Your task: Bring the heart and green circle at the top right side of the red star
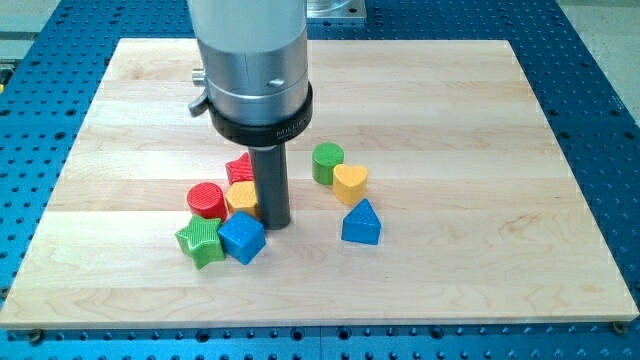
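The red star [239, 167] lies near the board's middle, partly hidden behind my rod. The yellow heart [350, 183] and the green circle [326, 162] touch each other to the star's right, the circle just above-left of the heart. My tip [274, 222] rests on the board just below the red star, against the right side of a yellow block [241, 198] and above-right of a blue cube [242, 237]. The tip is well left of the heart and circle.
A red circle [207, 200] and a green star [200, 241] sit left of the tip in the same cluster. A blue triangle [362, 223] lies below the heart. The wooden board [480, 150] sits on a blue perforated table.
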